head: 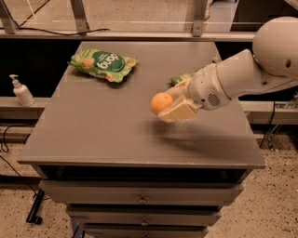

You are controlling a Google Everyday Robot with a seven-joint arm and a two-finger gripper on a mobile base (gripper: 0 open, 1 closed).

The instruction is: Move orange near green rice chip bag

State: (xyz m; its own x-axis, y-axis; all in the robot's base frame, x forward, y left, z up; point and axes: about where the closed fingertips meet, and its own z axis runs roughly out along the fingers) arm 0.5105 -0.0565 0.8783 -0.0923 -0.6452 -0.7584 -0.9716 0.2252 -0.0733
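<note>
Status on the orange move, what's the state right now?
Gripper shut on orange, raised over table's right half. Green rice chip bag far left, well apart. Nothing between them; another green bag behind the arm.

Overall: dim, warm indoor light; the grey bench [93, 135] was lit evenly.
Source: overhead; the floor strip [139, 14] beyond the bench was brightest.
Shadow: a soft dark patch lay on the bench under the gripper [165, 104], which hung over the bench's right-middle, jaws closed round the orange [159, 101].
Glare: pale sheen on the white arm [279, 42] and the green rice chip bag [103, 65].
</note>
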